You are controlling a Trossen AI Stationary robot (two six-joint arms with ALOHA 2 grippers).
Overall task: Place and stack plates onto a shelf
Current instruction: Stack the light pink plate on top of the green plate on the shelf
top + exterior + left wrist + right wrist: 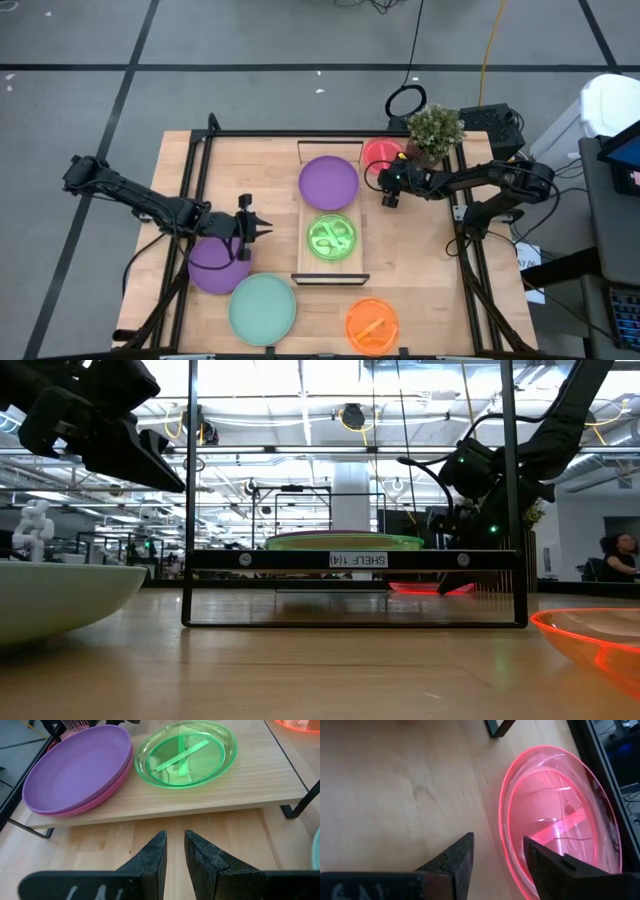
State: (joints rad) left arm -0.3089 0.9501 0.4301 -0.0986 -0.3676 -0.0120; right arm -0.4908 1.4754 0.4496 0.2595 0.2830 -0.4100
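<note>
The right gripper [497, 857] hangs open and empty at the red plate's [560, 820] rim, on the worktop [420, 270] beside the shelf [362, 215]. The left gripper [175, 851], nearly closed and empty, faces the shelf, where purple plate [75, 767] and green plate [186, 754] lie.

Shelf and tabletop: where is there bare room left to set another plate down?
The shelf is crowded: a purple plate and a lime-green plate fill its board. Bare tabletop lies between the shelf's right edge and the right frame rail, below the right gripper, and along the table's left-rear corner. The front edge holds the mint-green plate and orange plate.
</note>
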